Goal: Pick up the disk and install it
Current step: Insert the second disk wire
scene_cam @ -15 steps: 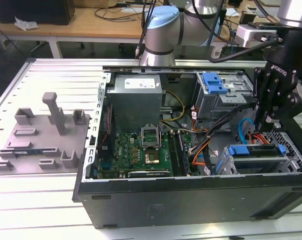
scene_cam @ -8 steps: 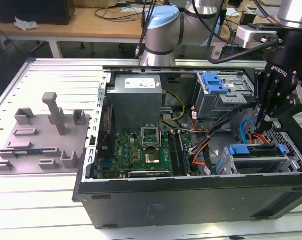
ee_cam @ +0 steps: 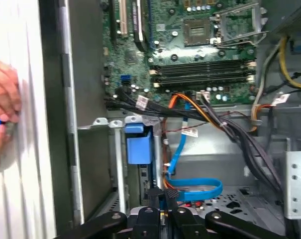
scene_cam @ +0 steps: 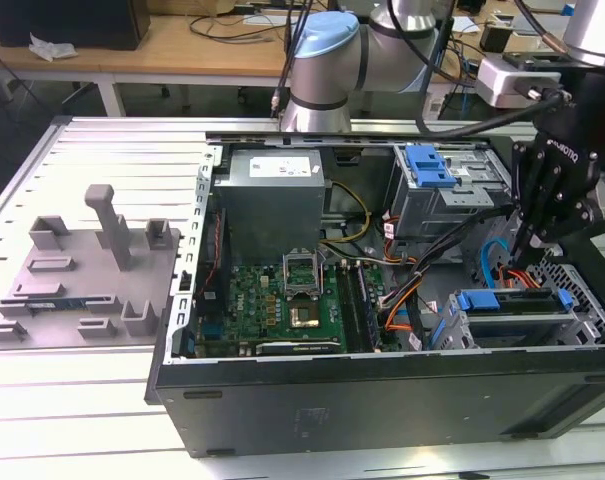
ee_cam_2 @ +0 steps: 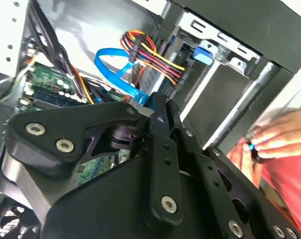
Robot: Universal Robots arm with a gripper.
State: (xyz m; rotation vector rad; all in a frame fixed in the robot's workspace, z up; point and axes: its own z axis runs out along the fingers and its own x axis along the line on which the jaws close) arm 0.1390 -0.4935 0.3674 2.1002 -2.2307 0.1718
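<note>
One gripper (scene_cam: 523,243), fingers nearly closed, hangs inside the computer case (scene_cam: 382,400) on a slatted metal table (scene_cam: 102,420).

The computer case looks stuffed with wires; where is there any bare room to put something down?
Inside, wires crowd the space between the circuit board and the drive cage, where the gripper hangs. Free patches: the ribbed table around the grey fixture, and the table strip in front of the case.

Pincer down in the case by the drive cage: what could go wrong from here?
1. The pincer sits right beside the looped blue cable and the orange-red wire bundle; a careless move could snag or unplug them.
2. A person's hand is just outside the case, near the arm; a swing that way might strike it.
</note>
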